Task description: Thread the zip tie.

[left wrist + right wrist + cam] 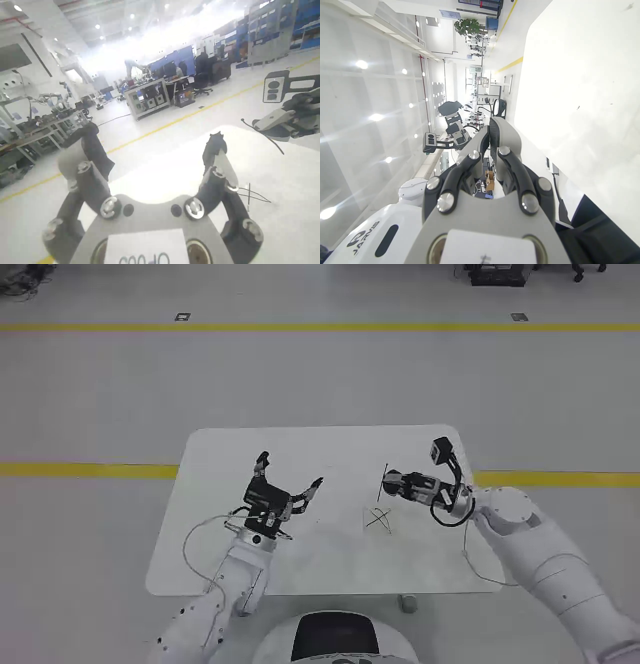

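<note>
The right jaws are clenched on the zip tie (275,145), a thin black strip. They hold it in the air above the right half of the counter (330,454), about midway between the far edge and the near edge. Both ends of the strip stick out free from the grip. I cannot tell which end carries the head.

The left jaws are released, spread wide and holding nothing. They hover over the middle of the counter, closer to the near edge and well apart from the strip. A few spare zip ties (378,520) lie crossed on the counter, just beside the right jaws on the near side.

The strip looks very light, smooth and springy, so I expect a long free end to bend and sway. I think the best hold is close to the tip of the tail, with the head held firmly and its slot left uncovered.
</note>
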You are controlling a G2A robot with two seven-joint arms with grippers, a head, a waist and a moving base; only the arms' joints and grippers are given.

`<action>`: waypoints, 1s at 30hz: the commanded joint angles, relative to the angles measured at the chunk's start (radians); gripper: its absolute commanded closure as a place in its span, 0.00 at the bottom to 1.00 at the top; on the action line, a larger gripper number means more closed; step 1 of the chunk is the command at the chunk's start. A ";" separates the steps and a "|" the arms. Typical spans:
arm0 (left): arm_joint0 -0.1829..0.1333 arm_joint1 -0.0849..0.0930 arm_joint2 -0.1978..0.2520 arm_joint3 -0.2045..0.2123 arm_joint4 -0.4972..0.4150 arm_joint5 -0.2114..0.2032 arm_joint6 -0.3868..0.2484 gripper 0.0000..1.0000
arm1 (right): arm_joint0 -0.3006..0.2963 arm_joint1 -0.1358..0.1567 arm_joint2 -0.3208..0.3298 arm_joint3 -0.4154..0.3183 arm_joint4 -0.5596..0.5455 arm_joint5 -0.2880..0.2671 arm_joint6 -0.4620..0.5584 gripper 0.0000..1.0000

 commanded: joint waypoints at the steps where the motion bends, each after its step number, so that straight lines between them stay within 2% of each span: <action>1: -0.045 0.021 0.060 0.015 -0.003 0.033 -0.001 0.00 | -0.002 -0.003 0.002 0.001 0.002 0.002 -0.001 1.00; 4: -0.108 0.051 0.142 0.032 -0.003 0.088 -0.011 0.00 | -0.007 -0.007 0.004 0.001 0.017 0.021 0.003 1.00; 6: -0.146 0.072 0.186 0.038 -0.003 0.090 -0.008 0.00 | -0.007 -0.010 0.005 -0.001 0.018 0.030 0.017 1.00; 15: -0.150 0.075 0.188 0.040 -0.003 0.090 -0.006 0.00 | -0.007 -0.010 0.008 0.001 0.017 0.030 0.008 1.00; 17: -0.164 0.080 0.199 0.057 -0.003 0.064 0.002 0.00 | -0.014 -0.013 0.011 -0.008 0.016 0.034 -0.015 1.00; 19: -0.190 0.089 0.227 0.074 -0.003 0.047 0.006 0.00 | -0.018 -0.014 0.017 -0.010 0.018 0.040 -0.027 1.00; 21: -0.248 0.107 0.286 0.103 -0.003 0.032 -0.008 0.00 | -0.024 -0.016 0.026 -0.007 0.027 0.045 -0.039 1.00; 22: -0.279 0.116 0.319 0.114 -0.003 0.040 -0.021 0.00 | -0.026 -0.017 0.029 -0.005 0.027 0.047 -0.041 1.00; 25: -0.417 0.150 0.476 0.160 -0.003 0.090 -0.077 0.00 | -0.036 -0.018 0.045 0.004 0.039 0.056 -0.050 1.00; 26: -0.479 0.162 0.537 0.170 -0.003 0.090 -0.106 0.00 | -0.041 -0.019 0.051 0.005 0.050 0.060 -0.049 1.00; 29: -0.614 0.185 0.690 0.173 -0.003 0.090 -0.137 0.00 | -0.048 -0.020 0.063 0.015 0.082 0.077 -0.025 1.00; 30: -0.632 0.188 0.710 0.177 -0.003 0.090 -0.138 0.00 | -0.048 -0.020 0.064 0.017 0.083 0.080 -0.027 1.00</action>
